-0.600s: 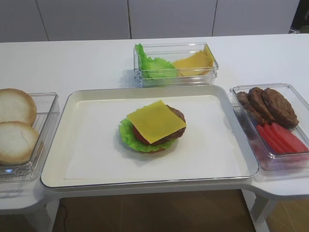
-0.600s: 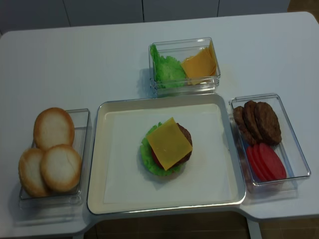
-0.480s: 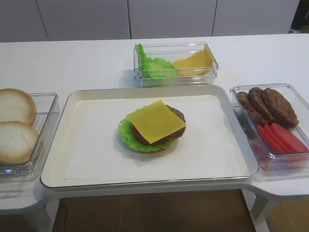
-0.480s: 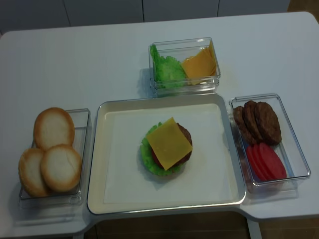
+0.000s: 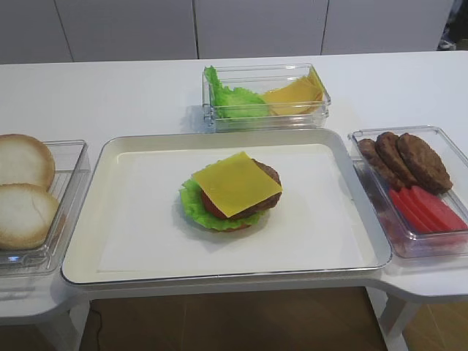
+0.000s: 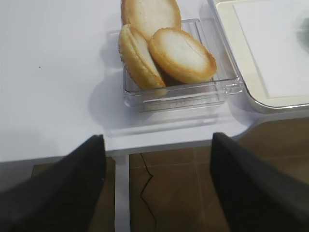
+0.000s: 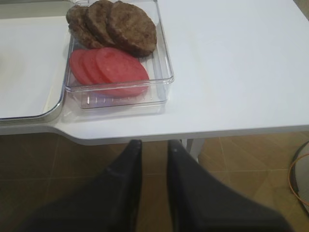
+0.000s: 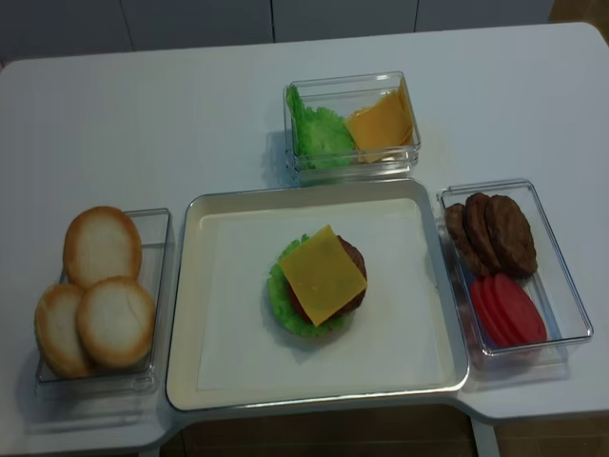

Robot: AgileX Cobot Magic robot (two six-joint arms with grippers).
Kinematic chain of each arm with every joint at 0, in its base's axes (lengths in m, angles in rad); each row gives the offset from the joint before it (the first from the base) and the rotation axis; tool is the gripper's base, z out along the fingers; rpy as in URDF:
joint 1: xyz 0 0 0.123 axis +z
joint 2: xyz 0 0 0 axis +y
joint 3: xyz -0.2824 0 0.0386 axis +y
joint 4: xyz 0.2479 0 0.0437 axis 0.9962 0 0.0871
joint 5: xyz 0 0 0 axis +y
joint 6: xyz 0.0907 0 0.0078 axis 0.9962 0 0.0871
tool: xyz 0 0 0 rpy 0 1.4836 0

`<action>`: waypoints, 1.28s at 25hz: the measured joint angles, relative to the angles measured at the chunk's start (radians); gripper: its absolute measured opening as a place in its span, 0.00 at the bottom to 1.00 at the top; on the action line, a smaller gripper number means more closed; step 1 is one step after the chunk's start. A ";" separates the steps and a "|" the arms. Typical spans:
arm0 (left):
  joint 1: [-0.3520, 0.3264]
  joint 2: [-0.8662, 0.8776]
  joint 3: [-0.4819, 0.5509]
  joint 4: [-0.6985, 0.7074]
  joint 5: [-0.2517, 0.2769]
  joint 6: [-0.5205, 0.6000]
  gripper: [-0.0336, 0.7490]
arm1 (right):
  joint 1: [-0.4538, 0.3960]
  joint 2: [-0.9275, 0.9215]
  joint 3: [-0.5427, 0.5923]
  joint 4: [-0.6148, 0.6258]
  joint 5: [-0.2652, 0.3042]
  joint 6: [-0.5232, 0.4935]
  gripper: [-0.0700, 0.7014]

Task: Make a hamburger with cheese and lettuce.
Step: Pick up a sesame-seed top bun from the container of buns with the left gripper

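Observation:
The hamburger [image 5: 232, 191] sits in the middle of the white tray [image 5: 95, 219], with no top bun on it. A square yellow slice of cheese [image 5: 235, 183] lies on top of the brown patty, its corners overhanging. Ruffled green lettuce [image 5: 191, 205] frills out at the stack's lower left. Neither gripper shows in the high views. In the left wrist view my left gripper [image 6: 158, 137] hangs wide open and empty over the floor, short of the table's front edge. My right gripper [image 7: 154, 142] is likewise off the front edge, with a narrow empty gap between its fingers.
A clear box of pale bun halves [image 6: 169, 53] stands left of the tray. At the right a clear box holds brown patties [image 7: 116, 29] and red tomato slices [image 7: 108, 67]. Behind the tray a box [image 5: 265, 95] holds loose lettuce and cheese slices.

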 joint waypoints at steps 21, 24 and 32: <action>0.000 0.055 -0.088 -0.010 -0.021 -0.172 0.67 | 0.000 0.000 0.000 0.000 0.000 0.000 0.25; 0.000 0.151 -0.145 -0.010 -0.027 -0.203 0.67 | 0.000 0.000 0.000 0.000 0.000 0.000 0.25; 0.000 0.523 -0.290 -0.010 -0.083 -0.347 0.67 | 0.000 0.000 0.000 0.000 0.000 -0.002 0.25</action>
